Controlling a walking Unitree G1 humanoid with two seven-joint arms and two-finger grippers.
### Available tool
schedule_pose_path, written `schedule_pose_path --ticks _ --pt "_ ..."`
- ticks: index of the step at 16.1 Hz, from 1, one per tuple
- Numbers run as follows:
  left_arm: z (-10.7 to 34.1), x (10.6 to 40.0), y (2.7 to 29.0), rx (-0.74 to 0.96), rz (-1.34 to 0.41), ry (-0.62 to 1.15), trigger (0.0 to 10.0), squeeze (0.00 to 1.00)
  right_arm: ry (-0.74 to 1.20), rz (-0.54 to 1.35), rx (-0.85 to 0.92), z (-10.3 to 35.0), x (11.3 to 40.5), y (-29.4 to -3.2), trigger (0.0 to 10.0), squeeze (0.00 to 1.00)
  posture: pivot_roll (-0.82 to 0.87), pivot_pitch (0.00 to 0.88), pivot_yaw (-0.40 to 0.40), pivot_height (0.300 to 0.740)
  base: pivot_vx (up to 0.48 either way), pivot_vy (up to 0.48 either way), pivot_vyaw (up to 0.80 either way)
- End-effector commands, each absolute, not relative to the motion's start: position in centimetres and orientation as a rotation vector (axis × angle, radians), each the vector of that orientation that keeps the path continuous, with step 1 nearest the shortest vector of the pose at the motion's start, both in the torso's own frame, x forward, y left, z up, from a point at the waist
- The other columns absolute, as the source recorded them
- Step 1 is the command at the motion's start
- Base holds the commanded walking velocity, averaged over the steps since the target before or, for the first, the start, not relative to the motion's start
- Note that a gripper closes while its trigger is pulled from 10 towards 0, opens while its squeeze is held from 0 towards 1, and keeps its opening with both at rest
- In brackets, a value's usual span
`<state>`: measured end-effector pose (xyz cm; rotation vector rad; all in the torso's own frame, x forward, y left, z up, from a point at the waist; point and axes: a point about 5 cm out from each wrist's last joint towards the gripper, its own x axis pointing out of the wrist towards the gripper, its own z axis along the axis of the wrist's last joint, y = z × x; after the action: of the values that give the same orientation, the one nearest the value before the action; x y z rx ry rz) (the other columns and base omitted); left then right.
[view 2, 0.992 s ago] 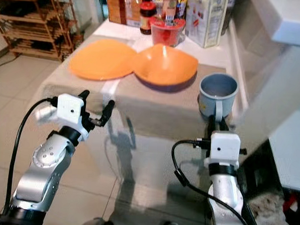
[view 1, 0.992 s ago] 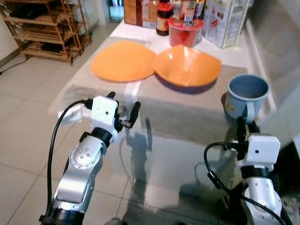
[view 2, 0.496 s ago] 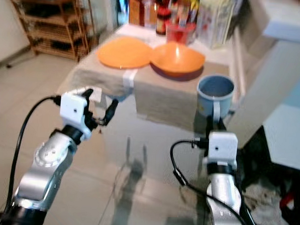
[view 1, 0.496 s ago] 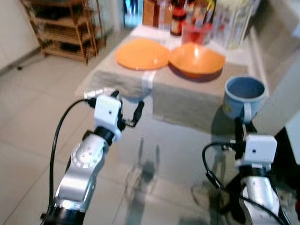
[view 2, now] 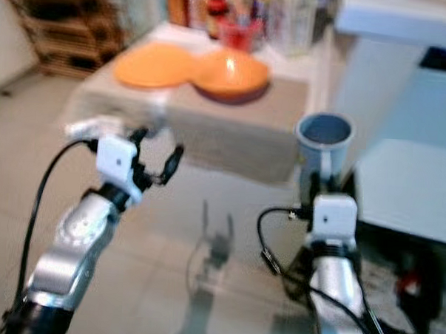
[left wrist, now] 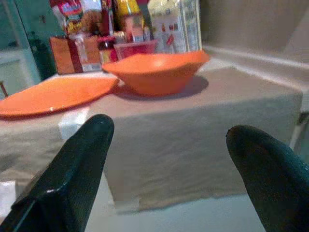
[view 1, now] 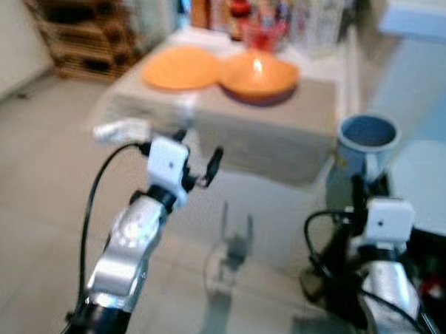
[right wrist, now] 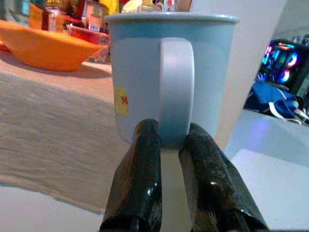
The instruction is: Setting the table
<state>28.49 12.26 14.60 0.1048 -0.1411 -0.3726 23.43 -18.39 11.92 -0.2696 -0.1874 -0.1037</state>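
Your right gripper is clamped on the handle of the light blue mug, holding it upright off the near right corner of the table. Your left gripper, fingers spread apart and holding nothing, hovers near the table's near left edge. The orange plate and orange bowl sit side by side farther back on the beige cloth.

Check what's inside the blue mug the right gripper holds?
The blue mug, pinched by its handle in the right gripper, shows a plain blue inner wall and nothing inside; the image is blurred and the bottom is partly hidden by the rim.
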Motion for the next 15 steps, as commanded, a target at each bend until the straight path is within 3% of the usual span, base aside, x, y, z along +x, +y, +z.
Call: schedule_pose_path --ticks 1,7,15 --pt "14.9 28.6 12.1 0.11 -0.379 -0.154 10.0 0.0 -0.201 -0.104 -0.267 12.3 23.6 -18.5 0.0 0.0 -0.05 0.0 0.045 0.74 0.0 -0.461 -0.45" --pt "14.9 28.9 11.9 0.121 -0.39 -0.158 10.0 0.0 -0.216 -0.118 -0.271 12.3 23.8 -18.7 0.0 0.0 -0.05 0.0 0.049 0.74 0.0 -0.458 -0.75" --pt "14.4 30.0 12.1 0.126 -0.339 -0.126 10.0 0.0 -0.219 -0.107 -0.289 12.3 23.9 -18.5 0.0 0.0 -0.06 0.0 0.05 0.74 0.264 -0.377 0.0"
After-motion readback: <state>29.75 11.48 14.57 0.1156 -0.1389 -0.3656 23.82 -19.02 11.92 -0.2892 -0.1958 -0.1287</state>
